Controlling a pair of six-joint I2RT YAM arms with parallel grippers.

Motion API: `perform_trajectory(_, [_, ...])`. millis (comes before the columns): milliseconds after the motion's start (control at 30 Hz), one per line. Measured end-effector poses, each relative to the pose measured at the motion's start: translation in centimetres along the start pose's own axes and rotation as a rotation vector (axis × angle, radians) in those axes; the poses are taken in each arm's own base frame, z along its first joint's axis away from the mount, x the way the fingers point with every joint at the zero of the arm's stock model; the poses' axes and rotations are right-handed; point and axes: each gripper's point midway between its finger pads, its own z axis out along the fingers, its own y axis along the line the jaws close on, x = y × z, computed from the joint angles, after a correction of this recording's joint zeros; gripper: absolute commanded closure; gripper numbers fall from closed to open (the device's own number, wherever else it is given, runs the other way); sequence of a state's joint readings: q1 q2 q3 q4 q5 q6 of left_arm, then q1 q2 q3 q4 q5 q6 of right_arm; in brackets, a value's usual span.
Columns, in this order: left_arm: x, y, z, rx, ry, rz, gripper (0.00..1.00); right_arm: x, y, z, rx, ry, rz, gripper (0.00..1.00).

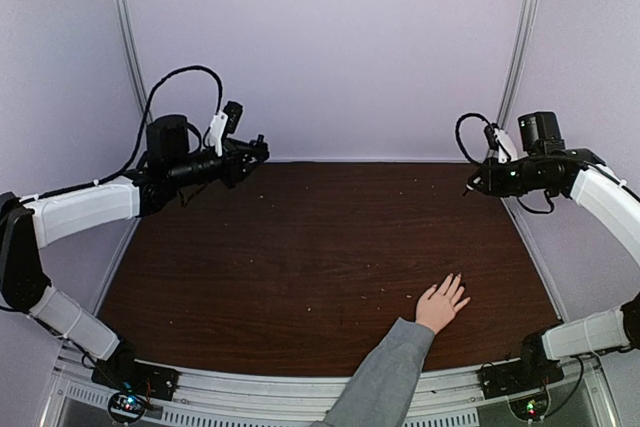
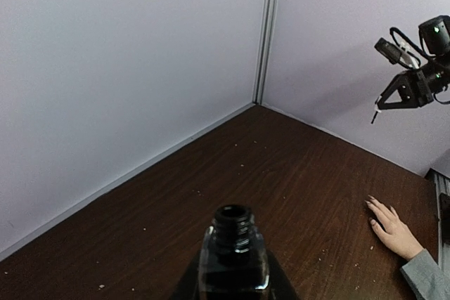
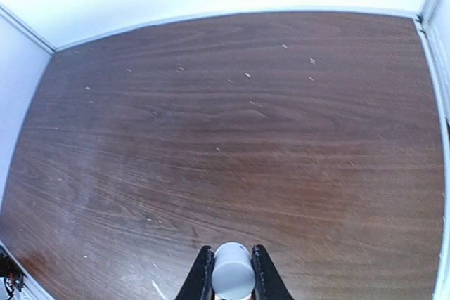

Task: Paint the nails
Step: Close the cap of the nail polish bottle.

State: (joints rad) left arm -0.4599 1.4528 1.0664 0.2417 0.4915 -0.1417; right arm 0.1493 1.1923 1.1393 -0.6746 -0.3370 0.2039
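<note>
One human hand lies palm down on the counter, in the lower right of the top view, near the front edge. Its long axis runs diagonally from the grey sleeve at the bottom edge, up and to the right. Fingers slightly spread. The nails sit at the far tips, pointing upper right, too small to read for colour.

Open counter lies left of the hand and beyond it. Both arms hang high near the back corners, well apart from the hand.

Left jaws, upper left: closed on a dark glass bottle, its open neck toward the top of the wrist view. Right jaws, upper right: closed on a white cap, with a thin brush stem slanting down from it.

Counter is dark brown wood grain with scattered pale specks. Pale lilac walls on three sides, metal posts in the back corners.
</note>
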Motion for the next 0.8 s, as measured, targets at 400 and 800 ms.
perform_trajectory(400, [6.6, -14.8, -2.1, 0.314, -0.030, 0.106, 1.00, 0.2, 12.9, -1.9, -0.411, -0.021, -0.209, 1.00])
perform_trajectory(800, [6.5, -27.1, -7.7, 0.516, -0.196, 0.271, 1.00, 5.9, 26.3, -13.4, -0.834, -0.056, -0.583, 1.00])
